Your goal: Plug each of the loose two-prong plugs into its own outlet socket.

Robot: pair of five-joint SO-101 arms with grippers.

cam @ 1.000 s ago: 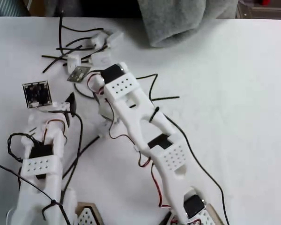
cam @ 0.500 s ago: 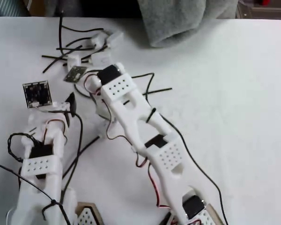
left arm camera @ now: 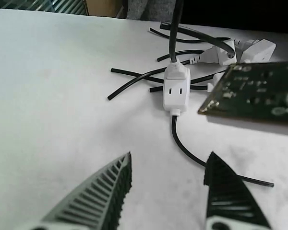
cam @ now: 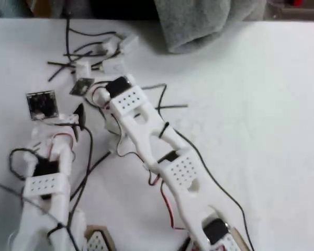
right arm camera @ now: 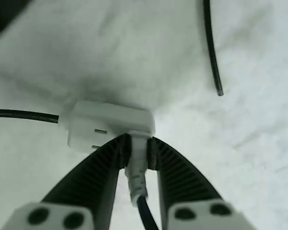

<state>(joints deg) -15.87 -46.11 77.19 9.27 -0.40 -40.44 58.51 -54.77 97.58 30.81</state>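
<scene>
White plug (right arm camera: 136,167), one, clenched by right gripper (right arm camera: 139,141), end-on against one socket block (right arm camera: 108,125); left gripper (left arm camera: 170,154) spread open.

White table (cam: 261,104) — strewn with outlet sockets (left arm camera: 175,91), black cords (left arm camera: 173,33), grey cloth (cam: 199,23).

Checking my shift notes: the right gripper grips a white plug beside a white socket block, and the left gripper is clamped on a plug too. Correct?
No. The left gripper is open and holds nothing, as the left wrist view shows. The right gripper does grip a white plug beside a white socket block.
</scene>
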